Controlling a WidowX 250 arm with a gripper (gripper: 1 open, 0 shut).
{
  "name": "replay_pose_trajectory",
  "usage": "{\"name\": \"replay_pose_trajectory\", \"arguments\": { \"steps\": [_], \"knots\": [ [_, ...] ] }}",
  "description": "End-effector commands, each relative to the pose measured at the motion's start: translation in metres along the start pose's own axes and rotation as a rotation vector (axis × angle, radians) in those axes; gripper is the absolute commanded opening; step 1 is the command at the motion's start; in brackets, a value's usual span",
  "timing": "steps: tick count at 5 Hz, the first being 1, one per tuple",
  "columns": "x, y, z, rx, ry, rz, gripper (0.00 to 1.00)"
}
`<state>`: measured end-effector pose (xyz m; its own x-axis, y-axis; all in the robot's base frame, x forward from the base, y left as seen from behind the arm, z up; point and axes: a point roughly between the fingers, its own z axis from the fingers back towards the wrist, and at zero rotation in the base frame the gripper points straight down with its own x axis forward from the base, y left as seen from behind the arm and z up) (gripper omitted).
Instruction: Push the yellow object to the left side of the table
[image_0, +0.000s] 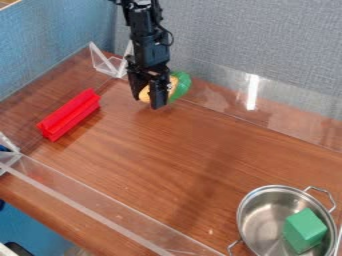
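One gripper (154, 96) sits nearly closed against the yellow object (174, 85), holding nothing I'd say; push underway, next shove goes frame-left across the worktop (174, 170).

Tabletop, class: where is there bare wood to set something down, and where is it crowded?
The widest free patch is the middle of the table, between the red block on the left and the pot holding a green cube at the lower right. The front strip along the clear wall is also bare. It is crowded at the back, where the gripper sits against the toy corn.
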<state>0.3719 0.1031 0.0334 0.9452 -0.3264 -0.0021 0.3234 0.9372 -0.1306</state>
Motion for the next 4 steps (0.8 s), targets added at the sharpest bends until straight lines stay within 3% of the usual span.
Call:
{"name": "replay_pose_trajectory", "arguments": {
  "steps": [1,4],
  "knots": [
    [0.0019,0.0048,0.0414,0.062,-0.091,-0.008,0.0],
    [0.0006,0.0056,0.041,0.057,-0.099,-0.017,0.0]
  ]
}}
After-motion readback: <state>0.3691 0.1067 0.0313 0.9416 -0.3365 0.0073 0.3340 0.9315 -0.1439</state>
